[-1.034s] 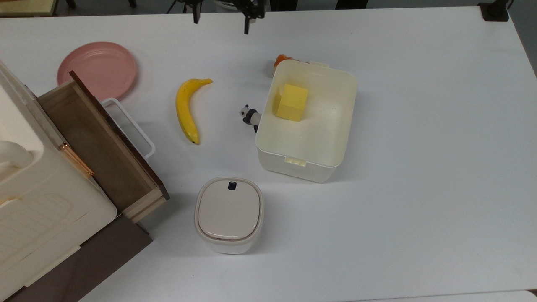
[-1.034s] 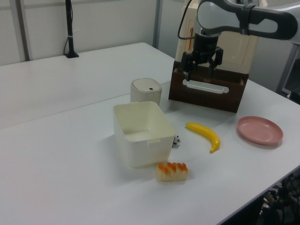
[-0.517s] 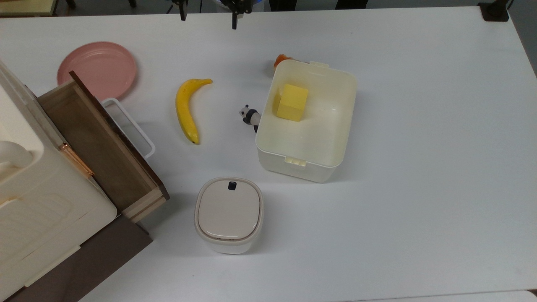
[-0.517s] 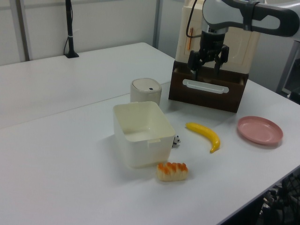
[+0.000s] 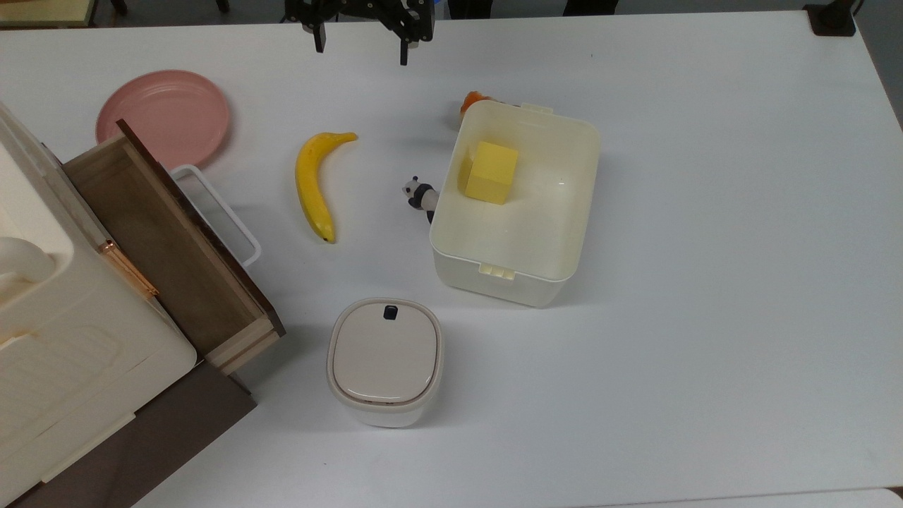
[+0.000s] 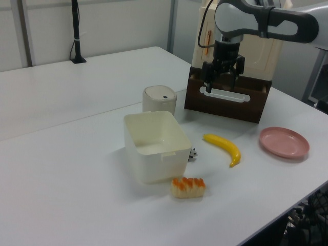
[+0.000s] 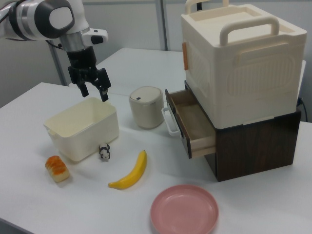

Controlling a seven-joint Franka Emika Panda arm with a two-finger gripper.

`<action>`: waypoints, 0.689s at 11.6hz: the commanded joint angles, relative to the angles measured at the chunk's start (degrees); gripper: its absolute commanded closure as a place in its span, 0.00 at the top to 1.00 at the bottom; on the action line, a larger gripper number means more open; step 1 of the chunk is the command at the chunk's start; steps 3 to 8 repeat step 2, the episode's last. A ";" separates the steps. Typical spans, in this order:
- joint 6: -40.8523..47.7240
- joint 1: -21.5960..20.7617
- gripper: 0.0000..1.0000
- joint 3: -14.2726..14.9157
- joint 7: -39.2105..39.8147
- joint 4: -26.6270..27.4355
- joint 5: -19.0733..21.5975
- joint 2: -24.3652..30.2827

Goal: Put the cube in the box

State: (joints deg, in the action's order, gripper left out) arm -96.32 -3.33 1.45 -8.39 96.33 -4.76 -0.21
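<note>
The pale-yellow cube (image 5: 489, 171) rests inside the cream-white box (image 5: 532, 219), against its wall on the top view's left. My gripper (image 5: 361, 49) hangs open and empty above the table's far edge in the top view, well apart from the box and up-left of it. In the left view the gripper (image 6: 221, 82) is in front of the brown cabinet, beyond the box (image 6: 154, 164). In the right view the gripper (image 7: 93, 93) hovers just above the box's (image 7: 83, 129) far rim.
A banana (image 5: 314, 183) and a small panda figure (image 5: 421, 197) lie on the top view's left of the box. A pink plate (image 5: 164, 116), an open wooden drawer (image 5: 169, 240), a lidded round container (image 5: 384, 360) and an orange-topped bread piece (image 6: 188, 187) are nearby.
The open gripper drifted toward the top view's left edge-top, then came back and lower. The cube and box have not moved.
</note>
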 commanded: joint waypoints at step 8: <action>1.40 -0.62 1.00 0.74 1.09 -1.32 1.07 0.13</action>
